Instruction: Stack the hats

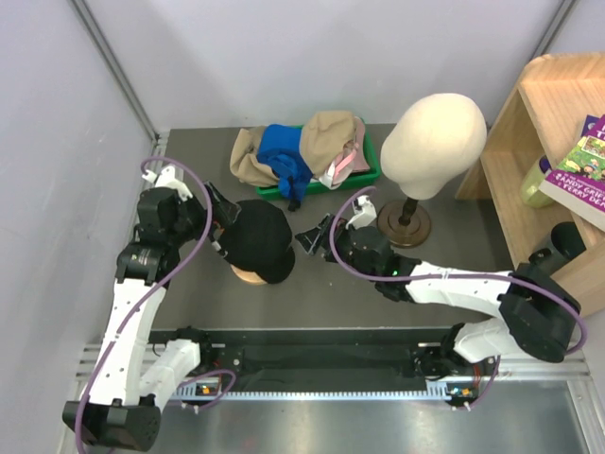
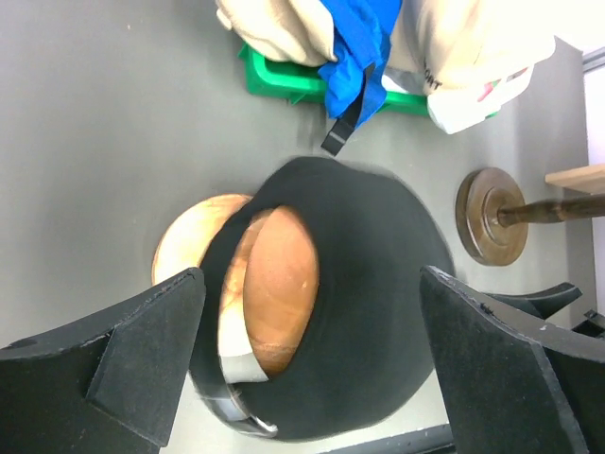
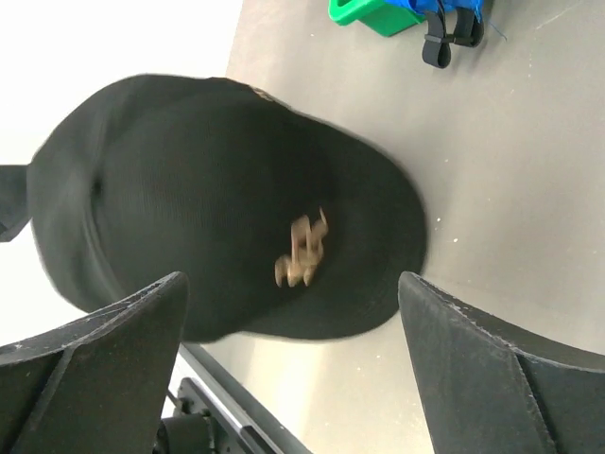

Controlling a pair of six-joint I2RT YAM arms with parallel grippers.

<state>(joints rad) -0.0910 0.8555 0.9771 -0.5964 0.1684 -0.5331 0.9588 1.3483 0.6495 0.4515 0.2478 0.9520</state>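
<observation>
A black hat (image 1: 257, 236) sits over the round wooden knob stand (image 1: 248, 276) on the left part of the table. In the left wrist view the black hat (image 2: 378, 284) covers most of the knob (image 2: 274, 274), with its back strap low. The right wrist view shows the hat's crown (image 3: 208, 189) with a gold logo, its brim toward that gripper. My left gripper (image 1: 219, 225) (image 2: 312, 364) is open just left of the hat. My right gripper (image 1: 315, 238) (image 3: 293, 369) is open just right of the brim, holding nothing. More hats, tan (image 1: 250, 156), blue (image 1: 284, 151) and khaki (image 1: 331, 132), lie piled in a green tray (image 1: 371, 168).
A cream mannequin head (image 1: 433, 142) stands on a dark round base (image 1: 405, 223) right of the tray, close behind my right arm. A wooden shelf (image 1: 548, 142) with books fills the right side. Grey walls close in the left and back.
</observation>
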